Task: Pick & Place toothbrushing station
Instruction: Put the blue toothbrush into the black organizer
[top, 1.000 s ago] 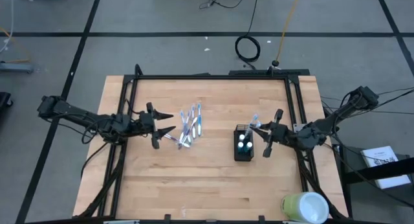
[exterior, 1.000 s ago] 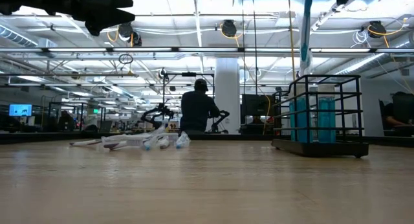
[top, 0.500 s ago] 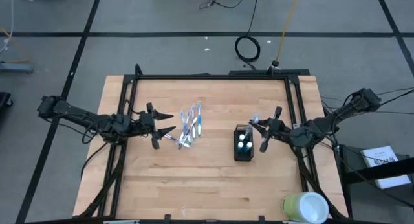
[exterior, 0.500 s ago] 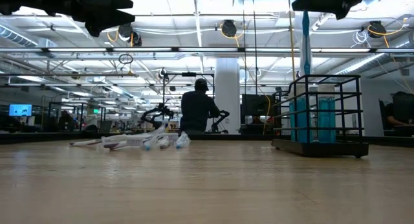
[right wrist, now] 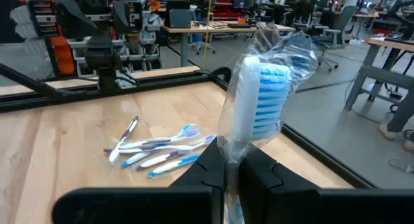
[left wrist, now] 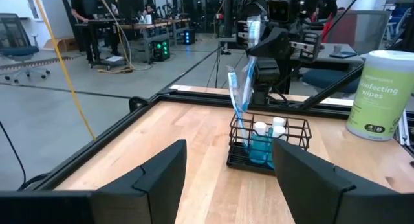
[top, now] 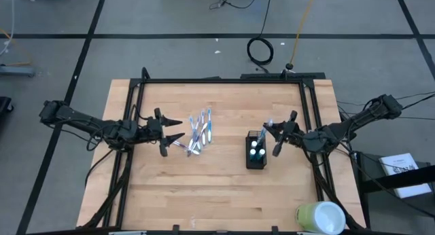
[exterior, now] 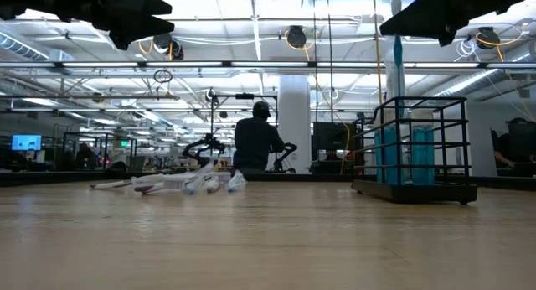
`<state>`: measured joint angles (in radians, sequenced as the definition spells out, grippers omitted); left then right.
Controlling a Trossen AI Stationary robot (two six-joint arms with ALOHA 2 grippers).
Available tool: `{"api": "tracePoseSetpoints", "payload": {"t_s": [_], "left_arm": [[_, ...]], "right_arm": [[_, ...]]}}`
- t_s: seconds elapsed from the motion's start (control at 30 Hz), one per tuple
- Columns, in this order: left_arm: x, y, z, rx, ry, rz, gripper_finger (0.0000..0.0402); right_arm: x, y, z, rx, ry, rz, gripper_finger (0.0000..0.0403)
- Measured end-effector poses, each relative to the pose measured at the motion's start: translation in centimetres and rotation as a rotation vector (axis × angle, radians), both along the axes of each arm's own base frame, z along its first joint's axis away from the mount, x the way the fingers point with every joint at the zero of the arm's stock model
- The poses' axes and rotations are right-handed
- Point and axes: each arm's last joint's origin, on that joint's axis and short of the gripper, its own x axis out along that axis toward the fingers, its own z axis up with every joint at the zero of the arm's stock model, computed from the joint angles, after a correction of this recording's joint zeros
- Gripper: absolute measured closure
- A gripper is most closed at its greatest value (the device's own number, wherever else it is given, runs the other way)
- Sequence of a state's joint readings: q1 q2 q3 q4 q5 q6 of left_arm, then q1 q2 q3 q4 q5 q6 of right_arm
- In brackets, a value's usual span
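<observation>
The black wire holder (top: pixel 256 152) stands right of the table's middle with white-capped blue tubes (left wrist: pixel 263 138) in it. Several wrapped blue-and-white toothbrushes (top: pixel 199 133) lie in a loose pile on the wood, left of the middle. My right gripper (top: pixel 270 132) hangs at the holder's far right corner, shut on one wrapped toothbrush (left wrist: pixel 242 88) that stands upright above the holder (exterior: pixel 416 147). My left gripper (top: pixel 174 130) is open and level, just left of the pile, with nothing between its fingers (left wrist: pixel 162 179). My right gripper pinches the wrapped toothbrush just below its bristle head (right wrist: pixel 240 141) between the two shut fingers (right wrist: pixel 262 174). They reach in level from the table's right, across the brush. The brush stands upright, head up, and its handle (exterior: pixel 395 76) hangs down into the holder.
A yellow-green and white wipes cylinder (top: pixel 319 218) stands at the table's near right corner. Black frame rails (top: pixel 224 80) run along the table's edges. Bare wood lies along the table's near side (top: pixel 204 194). A person (exterior: pixel 255 143) stands in the room beyond the far edge.
My right gripper has sunk a little and moved toward the table's left and far edge, rolling slightly. It stays shut on the toothbrush, which remains upright over the holder. The pile and the holder have kept their places.
</observation>
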<state>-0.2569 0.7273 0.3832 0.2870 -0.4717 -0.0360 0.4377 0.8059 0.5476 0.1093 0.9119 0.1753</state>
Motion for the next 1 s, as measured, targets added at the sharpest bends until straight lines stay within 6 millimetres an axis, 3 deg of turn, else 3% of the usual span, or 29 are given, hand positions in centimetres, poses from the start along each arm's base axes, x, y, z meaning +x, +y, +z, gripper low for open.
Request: {"api": "tracePoseSetpoints", "payload": {"t_s": [0.77,1.0], "left_arm": [[0.0,0.0,-0.1,-0.005,0.004,0.001,0.0167],[0.0,0.0,-0.1,-0.010,0.004,0.001,0.0167]], "right_arm": [[1.1,0.6,-0.8,0.057,-0.001,0.013,0.0392],[1.4,0.7,-2.1,0.035,-0.004,0.014,0.0392]]}}
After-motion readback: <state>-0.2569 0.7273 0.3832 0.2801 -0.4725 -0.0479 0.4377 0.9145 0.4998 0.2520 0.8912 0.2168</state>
